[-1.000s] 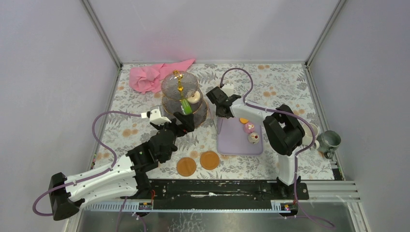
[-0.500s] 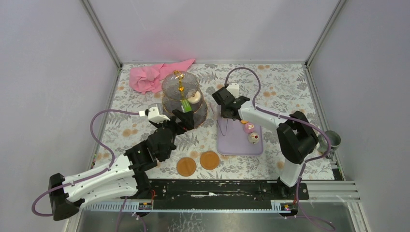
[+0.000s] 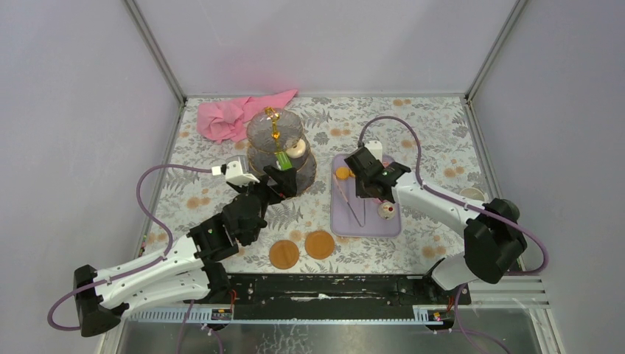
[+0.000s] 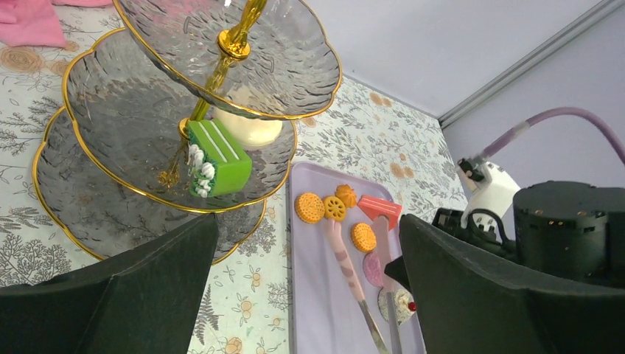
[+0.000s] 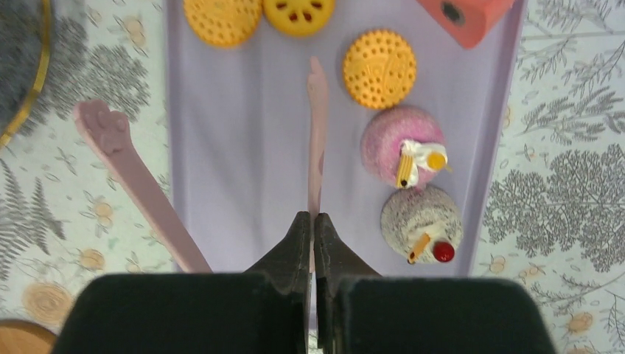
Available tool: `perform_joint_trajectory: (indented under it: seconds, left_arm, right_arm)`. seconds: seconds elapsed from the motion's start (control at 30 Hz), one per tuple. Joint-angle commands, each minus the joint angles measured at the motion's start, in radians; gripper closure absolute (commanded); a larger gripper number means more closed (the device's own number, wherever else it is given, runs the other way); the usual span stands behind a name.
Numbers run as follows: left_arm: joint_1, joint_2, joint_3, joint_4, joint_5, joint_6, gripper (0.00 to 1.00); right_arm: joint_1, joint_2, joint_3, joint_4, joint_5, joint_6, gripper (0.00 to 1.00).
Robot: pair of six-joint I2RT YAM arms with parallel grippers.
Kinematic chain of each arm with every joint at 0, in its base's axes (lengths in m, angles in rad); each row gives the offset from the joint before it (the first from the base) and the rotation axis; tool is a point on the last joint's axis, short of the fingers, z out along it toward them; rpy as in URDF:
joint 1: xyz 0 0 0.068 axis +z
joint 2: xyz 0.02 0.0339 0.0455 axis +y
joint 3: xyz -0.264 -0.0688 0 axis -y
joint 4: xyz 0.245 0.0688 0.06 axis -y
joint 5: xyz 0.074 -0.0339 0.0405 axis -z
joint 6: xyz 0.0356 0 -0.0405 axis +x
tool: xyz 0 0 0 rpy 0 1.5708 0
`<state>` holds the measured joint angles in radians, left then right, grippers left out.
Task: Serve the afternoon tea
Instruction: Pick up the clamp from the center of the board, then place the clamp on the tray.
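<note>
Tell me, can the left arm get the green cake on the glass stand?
Probably yes. The left gripper is open and faces the green cake, which sits at the near rim of the middle tier with nothing between. The top tier overhangs, so go in low.

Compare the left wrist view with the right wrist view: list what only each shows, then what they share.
Only the left wrist: the stem and upper tiers of the glass stand, the green cake on the middle one, a corner of pink cloth. Only the right wrist: the fingers of the right gripper shut on one arm of the pink tongs. Both: the stand's bottom rim, the lilac tray, the tongs, orange biscuits, two cupcakes.
</note>
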<state>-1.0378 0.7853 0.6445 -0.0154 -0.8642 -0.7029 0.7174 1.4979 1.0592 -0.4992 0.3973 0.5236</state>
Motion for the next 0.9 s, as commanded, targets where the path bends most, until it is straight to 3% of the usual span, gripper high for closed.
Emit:
perform_joint_trajectory:
  seconds: [0.0, 0.43, 0.7, 0.87]
  left_arm:
    - [0.003, -0.012, 0.028, 0.009, 0.016, 0.026, 0.0]
    - [-0.004, -0.047, 0.025, 0.0, 0.035, 0.077, 0.0]
    - [-0.004, -0.056, 0.013, 0.027, 0.027, 0.111, 0.0]
    - [-0.004, -0.058, 0.019, 0.033, 0.022, 0.126, 0.0]
  right_arm:
    - [0.003, -0.051, -0.067, -0.012, -0.049, 0.006, 1.0]
    - [0.011, -0.019, -0.164, 0.059, -0.055, 0.071, 0.99]
    - [0.01, -0.017, -0.18, 0.093, -0.052, 0.053, 0.72]
    - [0.011, -0.033, -0.191, 0.115, -0.059, 0.042, 0.62]
